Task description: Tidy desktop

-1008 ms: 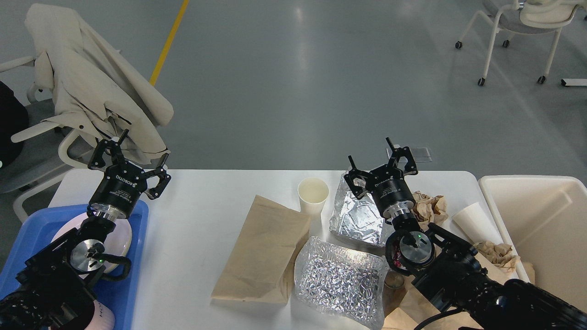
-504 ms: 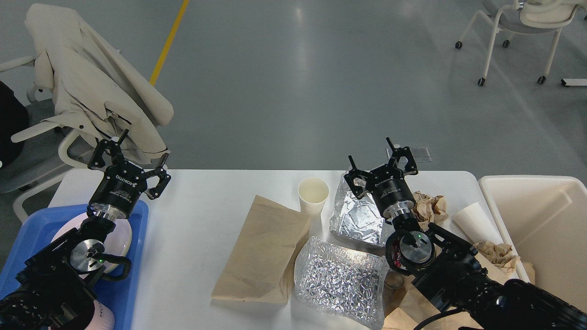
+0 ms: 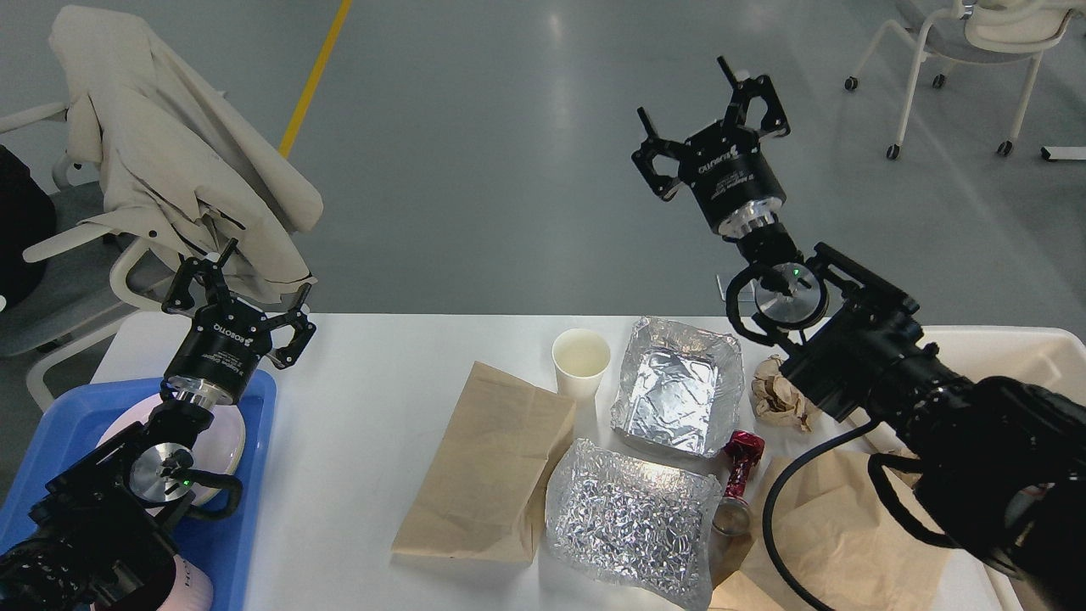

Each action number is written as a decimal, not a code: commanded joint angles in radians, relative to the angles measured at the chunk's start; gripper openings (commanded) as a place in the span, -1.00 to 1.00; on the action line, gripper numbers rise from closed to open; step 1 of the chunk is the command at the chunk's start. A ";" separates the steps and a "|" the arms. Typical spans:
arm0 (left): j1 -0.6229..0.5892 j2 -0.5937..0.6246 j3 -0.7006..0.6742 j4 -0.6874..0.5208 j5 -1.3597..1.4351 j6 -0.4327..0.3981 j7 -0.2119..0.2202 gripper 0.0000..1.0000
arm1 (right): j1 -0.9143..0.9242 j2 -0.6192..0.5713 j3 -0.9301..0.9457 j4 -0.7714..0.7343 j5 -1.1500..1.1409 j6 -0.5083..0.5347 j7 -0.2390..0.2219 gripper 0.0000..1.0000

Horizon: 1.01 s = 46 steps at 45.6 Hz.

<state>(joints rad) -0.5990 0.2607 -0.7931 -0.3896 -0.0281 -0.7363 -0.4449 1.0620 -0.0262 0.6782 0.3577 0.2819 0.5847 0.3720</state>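
A: Grey glossy floor behind, a yellow line (image 3: 316, 75) running across it, and a chair draped in a cream jacket (image 3: 174, 161) at the left. In front lies the desktop (image 3: 373, 407), a wide, white, matte slab with rounded corners filling the lower half of the view.

B: What's lying on it?

A: A flat brown paper bag (image 3: 488, 462), an upright cream paper cup (image 3: 581, 363) just beside it, and a crinkled-walled open foil tray (image 3: 676, 386). Nearer me sits a crinkled clear plastic pouch (image 3: 626, 518), touching the bag's edge. A crumpled brown paper ball (image 3: 779, 393) lies right of the tray, and a red metallic wrapper (image 3: 741, 462) sits in the neck of a small glass item.

B: And at the edges?

A: A blue plastic tray (image 3: 254, 475) at the left holds a white plate (image 3: 227, 445). A cream bin (image 3: 1031, 356) stands at the right.

B: The hands?

A: The left gripper (image 3: 246, 293) hovers above the tray's far corner, fingers spread, holding nothing. The right gripper (image 3: 711, 106) is raised high over the floor beyond the table, also spread and empty.
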 commanded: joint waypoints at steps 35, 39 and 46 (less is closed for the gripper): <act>0.001 0.000 0.000 0.000 0.001 0.000 0.000 1.00 | 0.003 -0.008 0.116 -0.013 0.014 -0.003 0.007 1.00; 0.001 0.000 0.000 0.000 0.001 0.000 0.000 1.00 | -0.013 -0.009 0.113 -0.016 0.013 -0.003 0.004 1.00; 0.001 -0.001 0.000 0.000 0.001 0.000 0.000 1.00 | -0.039 -0.009 0.113 -0.014 0.013 -0.005 0.004 1.00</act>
<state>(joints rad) -0.5986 0.2606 -0.7931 -0.3896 -0.0277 -0.7363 -0.4449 1.0448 -0.0348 0.7932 0.3428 0.2948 0.5802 0.3771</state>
